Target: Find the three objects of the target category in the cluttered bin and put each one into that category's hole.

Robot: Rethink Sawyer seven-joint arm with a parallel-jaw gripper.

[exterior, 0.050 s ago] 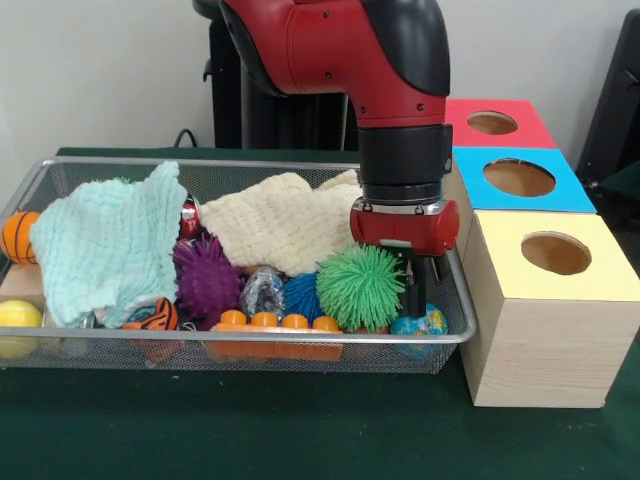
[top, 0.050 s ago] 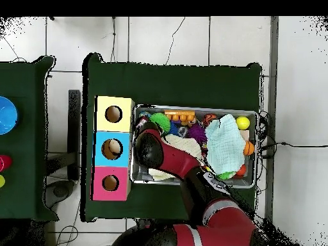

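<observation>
My gripper [exterior, 0.050 s ago: 421, 295] hangs inside the right end of the wire bin [exterior, 0.050 s ago: 100, 338], just to the right of a green spiky ball [exterior, 0.050 s ago: 360, 287] and right above a small globe ball [exterior, 0.050 s ago: 418, 322]. Its tips are closed. A purple spiky ball [exterior, 0.050 s ago: 206, 277] and a blue spiky ball [exterior, 0.050 s ago: 301, 296] lie to the left of the green one. In the overhead view the arm covers the gripper, beside the green spiky ball [top, 0.050 s ago: 159, 120].
A mint cloth [exterior, 0.050 s ago: 110, 245] and a cream cloth [exterior, 0.050 s ago: 285, 225] drape over other toys. An orange ball [exterior, 0.050 s ago: 18, 236], a yellow ball [exterior, 0.050 s ago: 17, 316] and orange blocks [exterior, 0.050 s ago: 278, 322] lie in the bin. Yellow [exterior, 0.050 s ago: 500, 250], blue [exterior, 0.050 s ago: 572, 195] and red [exterior, 0.050 s ago: 532, 135] hole boxes stand right of it.
</observation>
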